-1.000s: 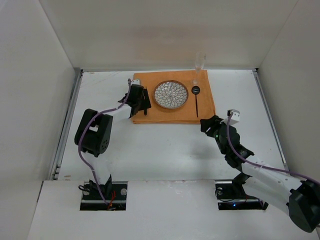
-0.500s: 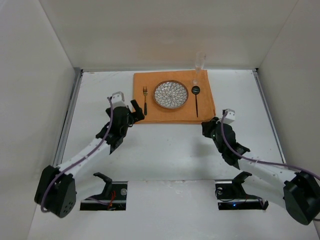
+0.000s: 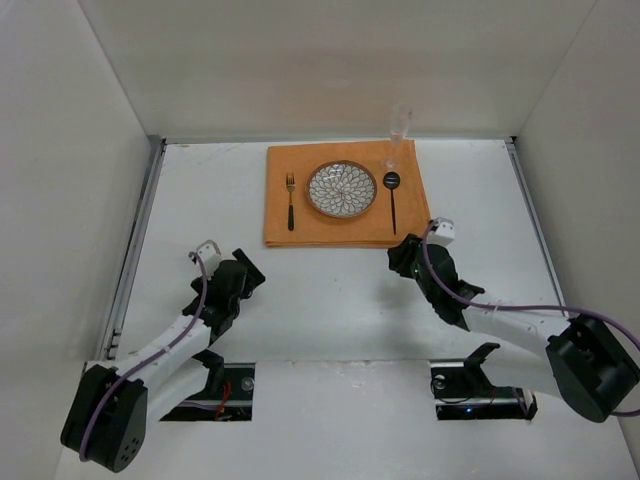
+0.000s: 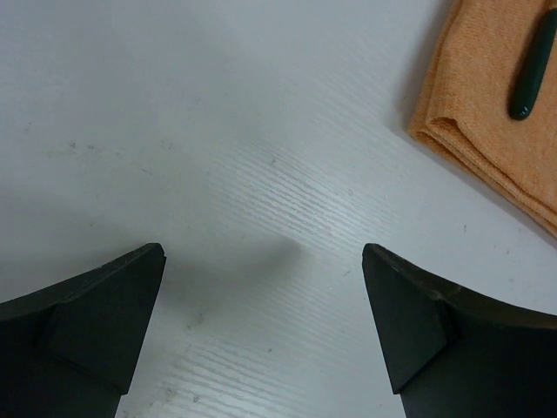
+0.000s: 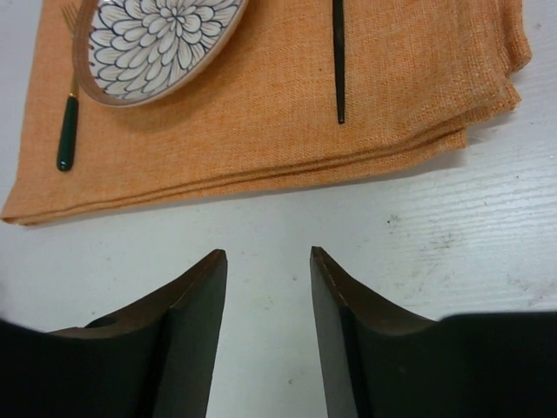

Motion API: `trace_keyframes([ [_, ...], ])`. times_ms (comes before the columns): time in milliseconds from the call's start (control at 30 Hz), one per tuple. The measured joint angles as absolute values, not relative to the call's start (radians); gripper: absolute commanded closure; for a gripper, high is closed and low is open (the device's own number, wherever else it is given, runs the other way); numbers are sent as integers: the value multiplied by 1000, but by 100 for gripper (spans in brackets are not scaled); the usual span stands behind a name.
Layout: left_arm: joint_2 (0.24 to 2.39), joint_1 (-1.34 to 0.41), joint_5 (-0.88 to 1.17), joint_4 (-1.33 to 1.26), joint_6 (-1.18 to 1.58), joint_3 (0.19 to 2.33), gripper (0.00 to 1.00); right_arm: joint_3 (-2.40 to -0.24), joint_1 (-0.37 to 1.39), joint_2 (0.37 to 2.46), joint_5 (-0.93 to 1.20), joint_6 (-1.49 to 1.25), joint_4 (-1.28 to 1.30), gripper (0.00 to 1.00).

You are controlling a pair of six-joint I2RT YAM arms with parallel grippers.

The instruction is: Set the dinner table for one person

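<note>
White counter [image 3: 330, 310] filled walled bay beneath both arms. I saw left fingers [image 4: 87, 313] spread wide, empty, over bare counter near corner of orange cloth [image 3: 345, 230]; right fingers [image 5: 196, 305] narrowly apart, empty, facing cloth's near edge. Plate [image 3: 341, 189], fork [image 3: 291, 205], spoon [image 3: 393, 200] lay on cloth.

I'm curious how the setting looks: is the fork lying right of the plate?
No, the fork lies left of the plate, on the orange cloth.
</note>
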State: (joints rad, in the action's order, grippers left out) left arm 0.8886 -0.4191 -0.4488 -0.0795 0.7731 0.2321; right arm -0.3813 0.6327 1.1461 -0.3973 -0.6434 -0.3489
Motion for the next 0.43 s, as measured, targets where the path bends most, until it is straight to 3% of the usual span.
trace_keyframes([
  [433,1013,-425,-482,-90,802,289,0,-381,630,1106,-399,-643,-367,47],
])
